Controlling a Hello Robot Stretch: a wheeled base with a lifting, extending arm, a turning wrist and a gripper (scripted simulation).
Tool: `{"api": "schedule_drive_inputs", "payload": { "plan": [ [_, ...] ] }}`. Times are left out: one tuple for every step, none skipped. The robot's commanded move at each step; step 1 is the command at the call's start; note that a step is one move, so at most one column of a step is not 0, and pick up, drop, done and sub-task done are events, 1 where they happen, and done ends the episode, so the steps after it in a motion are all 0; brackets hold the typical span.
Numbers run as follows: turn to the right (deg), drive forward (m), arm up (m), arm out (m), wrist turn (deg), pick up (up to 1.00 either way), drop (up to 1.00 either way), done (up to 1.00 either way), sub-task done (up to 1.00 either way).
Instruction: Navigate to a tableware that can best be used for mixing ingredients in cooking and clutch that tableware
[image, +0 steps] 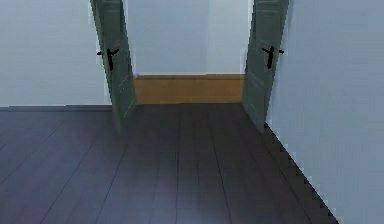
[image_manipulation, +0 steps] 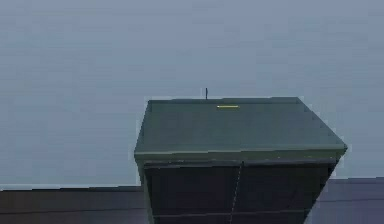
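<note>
Framing a doorway, a left door (image: 112, 60) and a right door (image: 268, 55), both dark grey-green, are cut off by the forward view's top edge; each carries a black handle (image: 109, 54) too small to make out in detail. Beyond them a light-brown floor (image: 190, 90) meets a pale wall, and dark planks (image: 150, 170) lie nearer. In the arm side view a dark green cabinet (image_manipulation: 235, 125) stands against a pale wall (image_manipulation: 100, 80), its lower front cut off. On its top, a thin yellowish streak (image_manipulation: 228, 106) and a dark upright sliver (image_manipulation: 207, 94) are too small to identify or read. I cannot tell the state of the gripper's jaws, nor where the mixing tableware is.
</note>
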Motion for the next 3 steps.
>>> {"api": "schedule_drive_inputs", "payload": {
  "plan": [
    [0.0,0.35,0.00,0.00,0.0,0.00,0.00,0.00,0.00],
    [42.0,0.00,0.00,0.00,0.0,0.00,0.00,0.00,0.00],
    [0.0,0.20,0.00,0.00,0.0,0.00,0.00,0.00,0.00]
  ]
}}
